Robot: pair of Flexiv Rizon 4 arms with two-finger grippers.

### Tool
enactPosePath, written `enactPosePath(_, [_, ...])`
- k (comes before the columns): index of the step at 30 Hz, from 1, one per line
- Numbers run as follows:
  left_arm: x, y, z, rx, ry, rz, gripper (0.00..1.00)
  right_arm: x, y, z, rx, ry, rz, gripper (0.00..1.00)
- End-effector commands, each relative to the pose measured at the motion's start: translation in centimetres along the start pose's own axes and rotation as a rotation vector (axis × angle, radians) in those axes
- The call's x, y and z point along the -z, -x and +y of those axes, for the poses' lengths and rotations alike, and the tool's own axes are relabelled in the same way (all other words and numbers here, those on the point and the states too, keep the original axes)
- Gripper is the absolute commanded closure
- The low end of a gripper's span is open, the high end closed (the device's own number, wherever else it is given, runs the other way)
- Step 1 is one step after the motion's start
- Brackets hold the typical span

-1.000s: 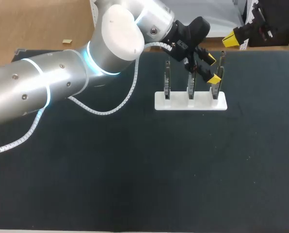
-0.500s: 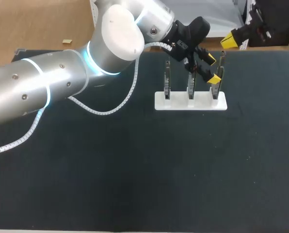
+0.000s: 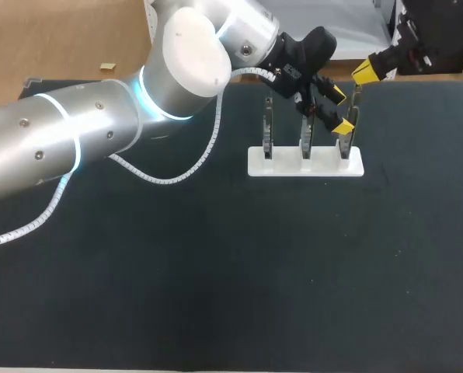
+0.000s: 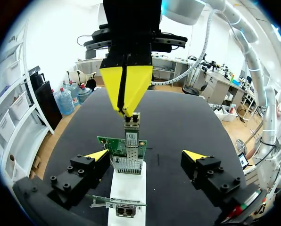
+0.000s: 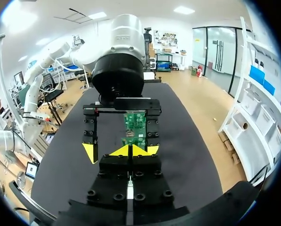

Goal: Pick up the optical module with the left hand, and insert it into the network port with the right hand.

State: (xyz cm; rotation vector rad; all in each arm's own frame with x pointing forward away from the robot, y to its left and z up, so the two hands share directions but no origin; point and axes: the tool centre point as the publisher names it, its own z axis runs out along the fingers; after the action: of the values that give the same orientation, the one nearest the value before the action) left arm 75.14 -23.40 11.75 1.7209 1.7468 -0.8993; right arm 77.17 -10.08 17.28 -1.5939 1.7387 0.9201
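Left hand [image 4: 145,154] hung open, straddling green board [image 4: 124,149] at far right of table [image 3: 216,295]. Module [image 4: 131,132] stood upright in board's port; right hand [image 4: 126,111] closed at its top. Likely light, stiff, delicate: grip metal sides.

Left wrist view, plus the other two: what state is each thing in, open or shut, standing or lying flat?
left tool: open, one finger on each side of the green board
right tool: shut, tips together just above that board's top
green board: upright, standing in the white stand
white stand: lying flat on the table
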Motion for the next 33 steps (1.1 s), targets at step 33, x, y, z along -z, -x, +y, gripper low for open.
enactPosePath(33, [-0.1,0.2,0.3,0.002,-0.005,0.006,0.00,-1.4,-2.2,-0.1,-0.044,0.016,0.051,1.00])
